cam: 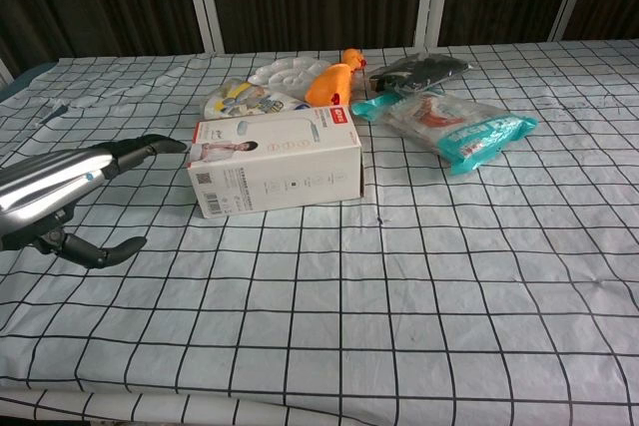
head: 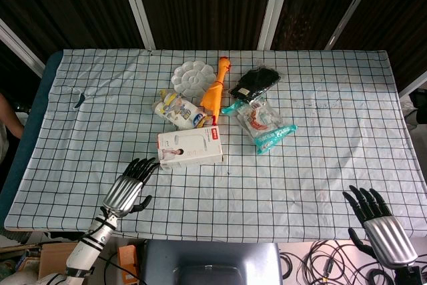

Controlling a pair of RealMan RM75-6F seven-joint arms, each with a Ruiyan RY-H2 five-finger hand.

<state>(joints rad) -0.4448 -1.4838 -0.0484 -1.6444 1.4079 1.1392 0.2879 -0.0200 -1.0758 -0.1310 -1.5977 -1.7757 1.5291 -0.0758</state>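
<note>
Right hand [head: 377, 221] in head view only

The left hand [head: 129, 189] is hovering with fingers stretched forward and apart, thumb hanging below. The right hand [head: 379, 220] is lying flat, fingers spread.

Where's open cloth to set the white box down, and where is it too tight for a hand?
Bare cloth lies right of the white box, toward the right hand, below the teal packet. The far-left cloth behind the left hand is free too. Crowded: the cluster of paint palette, rubber chicken, black packet and snack bag.
</note>
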